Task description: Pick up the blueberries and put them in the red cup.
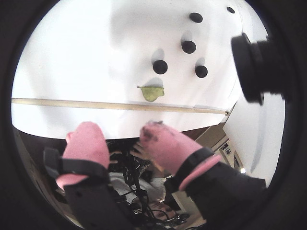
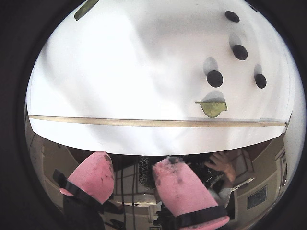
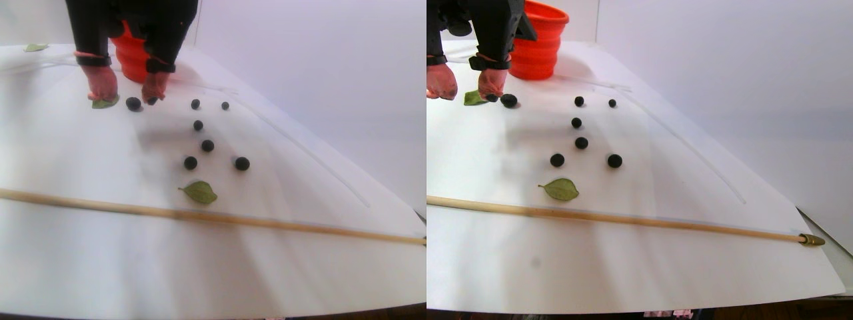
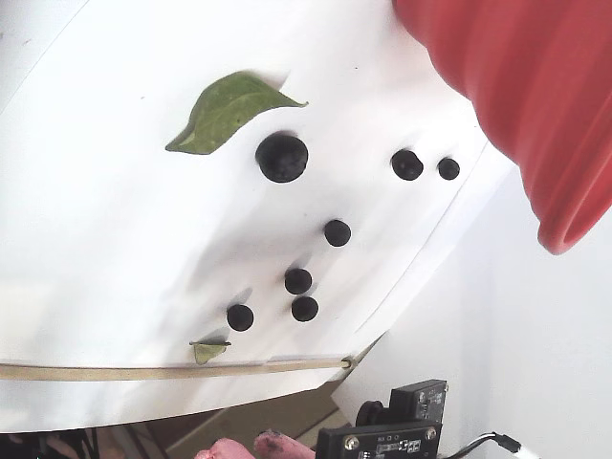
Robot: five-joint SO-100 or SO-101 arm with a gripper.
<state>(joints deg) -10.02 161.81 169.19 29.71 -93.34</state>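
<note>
White sheeting covers the table (image 3: 280, 267) and meets a pale, bare wall behind it in the stereo pair view. Largest on the sheet is the red cup (image 3: 543, 43), standing at the far edge; the fixed view shows only its ribbed wall and rolled rim (image 4: 535, 105) looming at upper right, and neither wrist view shows it at all. A long thin wooden rod (image 3: 200, 217) lies across the table well in front of the cup, with a brass-coloured tip visible only in the right half of the stereo pair.

The pincer (image 3: 126, 90), black with pink-covered fingers, reaches down just in front of the cup. Its fingers are spread apart with nothing between them, plain in both wrist views (image 1: 120, 141), where the tips hang past the near table edge. Only the very tips show at the bottom of the fixed view.

Green leaves come next: one (image 3: 200, 192) lies just on the cup's side of the rod, another (image 3: 104, 102) sits right by the pincer, in front of the cup.

The blueberries (image 3: 208, 145) are scattered on the sheet between the cup and the rod. The biggest (image 3: 133, 103) lies near the cup, beyond the pincer's raised fingertips, which do not touch it.

No readable writing shows in any view.
</note>
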